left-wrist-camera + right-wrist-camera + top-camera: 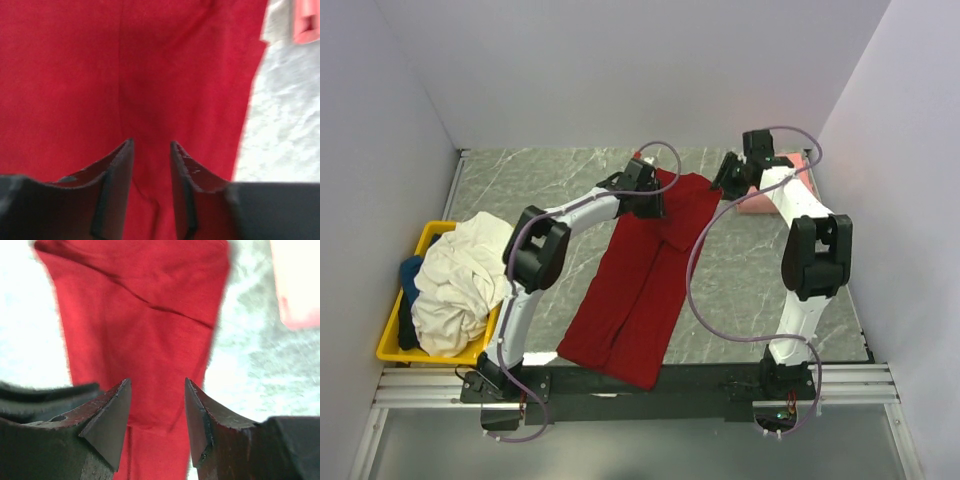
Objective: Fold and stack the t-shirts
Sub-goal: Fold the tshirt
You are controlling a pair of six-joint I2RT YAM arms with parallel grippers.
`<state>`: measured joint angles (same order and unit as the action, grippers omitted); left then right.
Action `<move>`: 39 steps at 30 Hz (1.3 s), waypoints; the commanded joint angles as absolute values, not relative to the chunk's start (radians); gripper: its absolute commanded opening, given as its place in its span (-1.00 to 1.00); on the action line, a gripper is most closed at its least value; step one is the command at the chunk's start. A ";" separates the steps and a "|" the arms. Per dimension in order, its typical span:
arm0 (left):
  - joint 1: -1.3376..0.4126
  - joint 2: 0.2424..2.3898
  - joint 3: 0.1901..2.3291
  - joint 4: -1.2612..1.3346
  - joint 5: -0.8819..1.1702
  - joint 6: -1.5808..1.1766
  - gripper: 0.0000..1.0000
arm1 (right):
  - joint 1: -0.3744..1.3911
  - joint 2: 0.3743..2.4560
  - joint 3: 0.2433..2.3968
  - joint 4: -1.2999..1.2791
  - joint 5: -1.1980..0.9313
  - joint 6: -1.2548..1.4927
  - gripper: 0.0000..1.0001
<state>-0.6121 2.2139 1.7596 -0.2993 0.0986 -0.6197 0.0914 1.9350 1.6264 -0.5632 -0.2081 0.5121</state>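
A dark red t-shirt [640, 290] lies folded into a long strip across the grey table, running from the far middle down to the near edge. My left gripper [648, 203] hovers over its far end, and the left wrist view shows it [151, 145] open with only red cloth [75, 75] underneath. Beside that same end my right gripper [728, 185] is also open [157, 382], nothing between its fingers, looking down at the folded-over top of the shirt [145, 315]. A salmon-pink t-shirt [765, 203] lies at the far right, partly behind the right arm.
A yellow bin [395, 345] at the left edge holds a crumpled cream-white t-shirt [455, 280] and a bit of a blue one [410, 272]. White walls close in the table on three sides. A metal rail runs along the near edge.
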 commanded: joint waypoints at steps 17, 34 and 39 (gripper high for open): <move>-0.496 2.482 2.003 -0.459 0.003 -0.770 -0.09 | 0.097 2.115 1.641 -0.541 -0.218 0.503 0.05; -0.314 2.426 2.020 -0.221 0.175 -0.914 0.44 | 0.202 1.964 1.564 -0.511 -0.215 0.514 0.07; -0.314 2.260 1.909 -0.143 0.210 -0.850 0.55 | 0.264 1.735 1.297 -0.391 -0.244 0.568 0.06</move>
<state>-0.3069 2.4123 1.9545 -0.2203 0.1658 -0.9089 0.2317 1.9076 1.3762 -0.4969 -0.2321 0.5327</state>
